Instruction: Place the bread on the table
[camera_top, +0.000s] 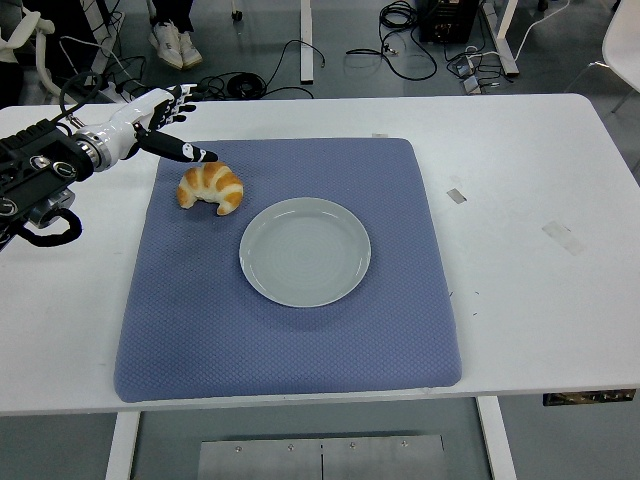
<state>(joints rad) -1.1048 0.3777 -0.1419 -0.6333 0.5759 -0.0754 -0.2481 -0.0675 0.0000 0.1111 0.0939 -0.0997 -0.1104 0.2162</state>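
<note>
Bread (211, 187): a croissant, lying free on the blue mat (290, 330), upper-left part, just up-left of the plate (305, 251) and not touching it. Crescent shape, horns pointing down toward the near edge.

Left hand (165, 125): empty, fingers spread, hovering just above and left of the croissant; one dark finger points toward it but is apart from it. Right hand not visible.

Handling, as a judgement: light, soft, flaky crust. Crushes under a hard squeeze and sheds crumbs. Surface glazed but not slick. Best hold looks to be across the thick middle of the arc, fingers on the outer curve and thumb in the inner hollow; the thin horns would likely tear or bend.

Surroundings: mat covers the middle of the white worktop (520, 180); the plate sits empty near its centre. Small tape marks lie on the bare worktop to the right, well apart. Cables on the floor beyond the far edge; a person's shoes (174, 44) show at the top. Nothing blocks access to the croissant.
</note>
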